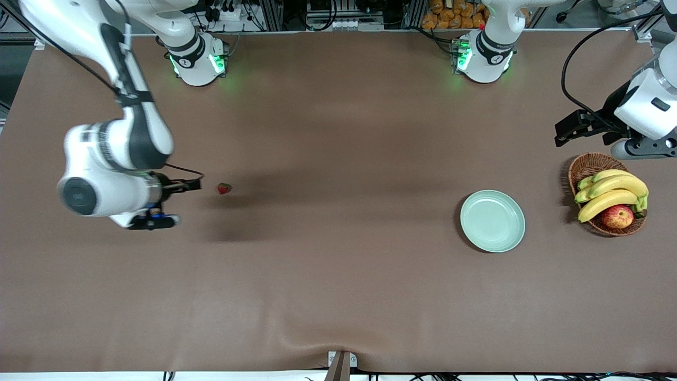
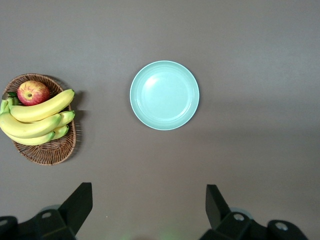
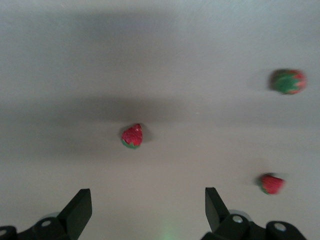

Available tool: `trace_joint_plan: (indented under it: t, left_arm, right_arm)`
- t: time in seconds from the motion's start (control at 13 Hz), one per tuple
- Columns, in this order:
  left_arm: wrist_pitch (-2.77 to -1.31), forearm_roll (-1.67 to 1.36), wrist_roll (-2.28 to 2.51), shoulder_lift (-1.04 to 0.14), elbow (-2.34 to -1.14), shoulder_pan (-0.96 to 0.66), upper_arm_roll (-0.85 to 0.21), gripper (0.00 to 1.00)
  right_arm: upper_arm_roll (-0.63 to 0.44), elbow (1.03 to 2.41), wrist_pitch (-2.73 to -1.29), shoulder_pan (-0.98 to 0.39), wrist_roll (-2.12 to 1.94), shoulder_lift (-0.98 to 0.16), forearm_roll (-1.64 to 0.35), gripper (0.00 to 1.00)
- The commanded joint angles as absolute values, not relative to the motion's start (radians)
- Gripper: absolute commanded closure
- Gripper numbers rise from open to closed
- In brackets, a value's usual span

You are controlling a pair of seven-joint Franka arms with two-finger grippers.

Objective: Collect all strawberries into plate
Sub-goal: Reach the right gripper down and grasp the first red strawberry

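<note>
Three strawberries lie on the brown table toward the right arm's end. The right wrist view shows all three: one (image 3: 133, 136) ahead of the open fingers, two more (image 3: 288, 81) (image 3: 271, 184) off to one side. In the front view only one strawberry (image 1: 224, 188) shows; the arm hides the others. My right gripper (image 1: 191, 185) (image 3: 148, 202) hovers open and empty above them. The mint-green plate (image 1: 492, 220) (image 2: 164, 95) stands empty toward the left arm's end. My left gripper (image 1: 571, 129) (image 2: 148, 200) waits open and empty, high over the table beside the basket.
A wicker basket (image 1: 587, 165) (image 2: 47, 150) with bananas (image 1: 613, 190) and an apple (image 1: 617, 216) stands beside the plate, at the left arm's end of the table.
</note>
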State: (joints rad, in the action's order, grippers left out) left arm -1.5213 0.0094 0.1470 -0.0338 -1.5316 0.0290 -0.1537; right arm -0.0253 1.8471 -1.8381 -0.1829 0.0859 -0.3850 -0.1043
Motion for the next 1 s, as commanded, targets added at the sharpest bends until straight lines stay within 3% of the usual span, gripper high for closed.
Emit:
trace_joint_plan:
  t: [0.0,0.31,0.84,0.92]
  left_arm:
    - [-1.532,0.005,0.149,-0.028,-1.546,0.034,-0.156,0.00]
    - [-1.546,0.005,0.149,-0.025,-1.557,0.035,-0.156,0.00]
    - [-1.580,0.005,0.149,-0.029,-1.580,0.031,-0.158,0.00]
    - [-1.580,0.005,0.149,-0.029,-1.583,0.031,-0.158,0.00]
  right_arm:
    - [-0.032,2.005,-1.997,-0.235,0.161,-0.371,-0.136,0.00]
    - [-0.032,2.033,-2.140,-0.241,0.202,-0.468,-0.169,0.00]
    - [-0.032,2.031,-2.160,-0.244,0.202,-0.508,-0.187,0.00]
    - [-0.032,2.031,-2.160,-0.244,0.202,-0.508,-0.187,0.39]
